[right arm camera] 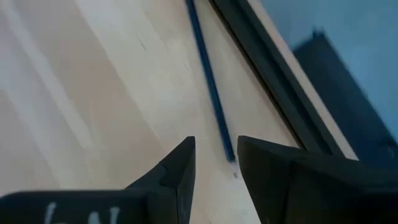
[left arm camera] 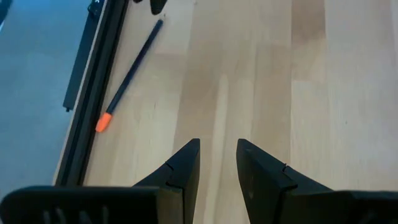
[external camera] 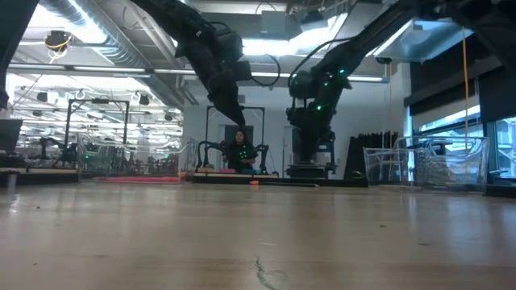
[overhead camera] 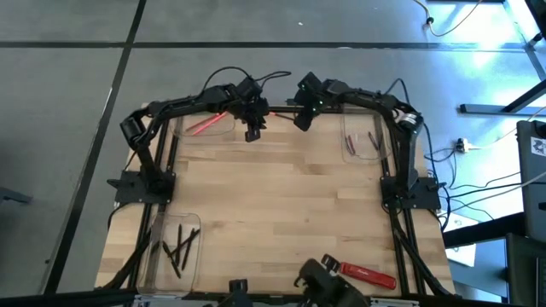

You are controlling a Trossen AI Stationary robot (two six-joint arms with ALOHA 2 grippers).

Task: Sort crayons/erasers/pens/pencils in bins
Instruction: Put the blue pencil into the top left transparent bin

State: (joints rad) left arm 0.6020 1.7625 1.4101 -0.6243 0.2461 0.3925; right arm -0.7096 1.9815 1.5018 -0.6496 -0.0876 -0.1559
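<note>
A thin dark blue stick with an orange end, a pen or pencil, lies flat on the wood close to the table's far edge. My right gripper hangs open above the stick's plain end, touching nothing. My left gripper hovers open over bare wood beside the orange end. In the high view my left gripper and my right gripper face each other at the far middle. Red-pink crayons lie in the far-left bin. Dark pencils lie in the near-left bin.
A third clear bin at the far right holds a few thin sticks. A flat red bar lies at the near edge. A black frame rail runs along the far edge next to the stick. The table's middle is bare wood.
</note>
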